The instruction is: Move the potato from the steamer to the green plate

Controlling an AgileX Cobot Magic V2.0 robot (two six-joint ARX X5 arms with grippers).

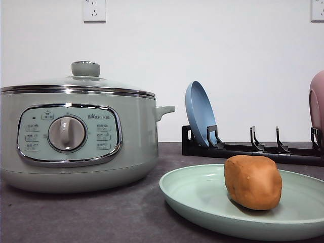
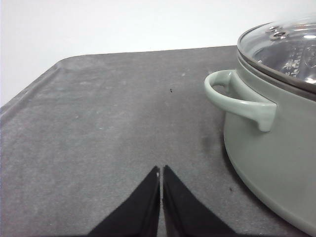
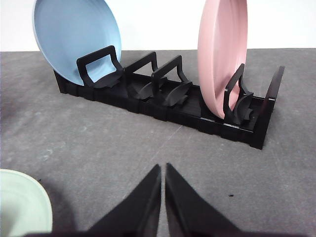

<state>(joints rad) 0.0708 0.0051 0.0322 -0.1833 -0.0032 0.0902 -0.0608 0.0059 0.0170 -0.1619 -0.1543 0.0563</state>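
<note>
The orange-brown potato (image 1: 253, 181) lies on the pale green plate (image 1: 202, 200) at the front right of the table. The sage-green steamer (image 1: 76, 136) stands at the left with its glass lid on. In the left wrist view my left gripper (image 2: 161, 170) is shut with nothing in it, above bare table beside the steamer (image 2: 276, 148) and its side handle (image 2: 237, 101). My right gripper (image 3: 163, 168) is shut and empty, short of the plate rack, with an edge of the green plate (image 3: 22, 202) to one side.
A black plate rack (image 1: 253, 148) stands at the back right, holding an upright blue plate (image 1: 200, 114) and a pink plate (image 1: 317, 104). The same rack (image 3: 168, 101) has free slots between the blue plate (image 3: 74, 37) and pink plate (image 3: 219, 54). A white wall is behind.
</note>
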